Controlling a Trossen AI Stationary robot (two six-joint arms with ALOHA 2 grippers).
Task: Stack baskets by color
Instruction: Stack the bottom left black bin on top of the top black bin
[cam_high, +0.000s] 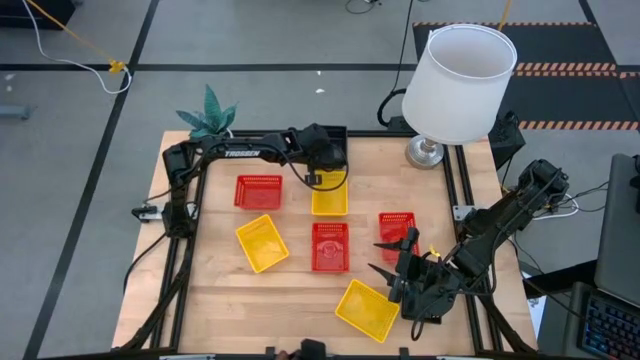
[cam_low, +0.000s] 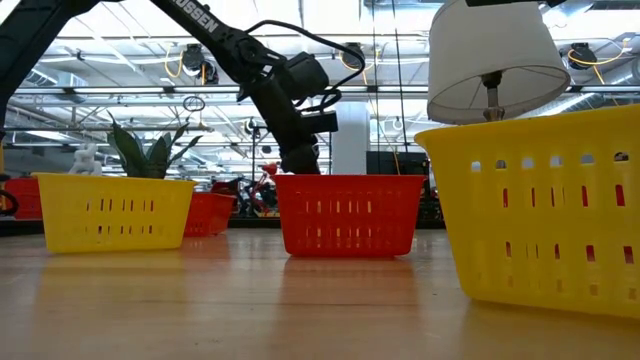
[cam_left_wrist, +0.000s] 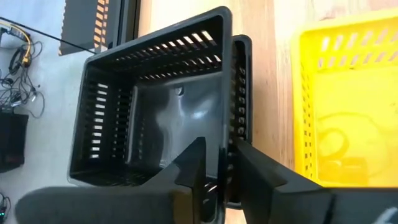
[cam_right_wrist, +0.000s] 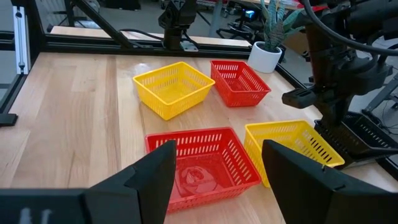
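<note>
Baskets of thin plastic mesh lie scattered singly on the wooden table (cam_high: 220, 300), not yet sorted by colour except for the black ones. The white lamp (cam_high: 462, 80) stands at a far corner. The black baskets (cam_left_wrist: 155, 112) sit nested closest to it of all, at least two deep, under the left arm. Touching or just beside that stack, on the near side, is one yellow basket (cam_left_wrist: 348, 93). The red baskets (cam_high: 330, 246) and the other yellow baskets (cam_high: 262, 243) lie farther from the lamp, close to one another.

They look light and fairly stiff, though the slotted walls would likely flex under a hard squeeze, and the smooth plastic could slip. The sensible hold seems to be the rim at the middle of a side wall, taken from inside and outside. The sloped sides should let one basket drop easily into another.

The left gripper (cam_left_wrist: 217, 152) sits astride a wall of the black stack. It is not clamped on that wall but slack around it. The right gripper (cam_right_wrist: 219, 149) hangs farther from the lamp, above a red basket, spread wide and holding nothing.
</note>
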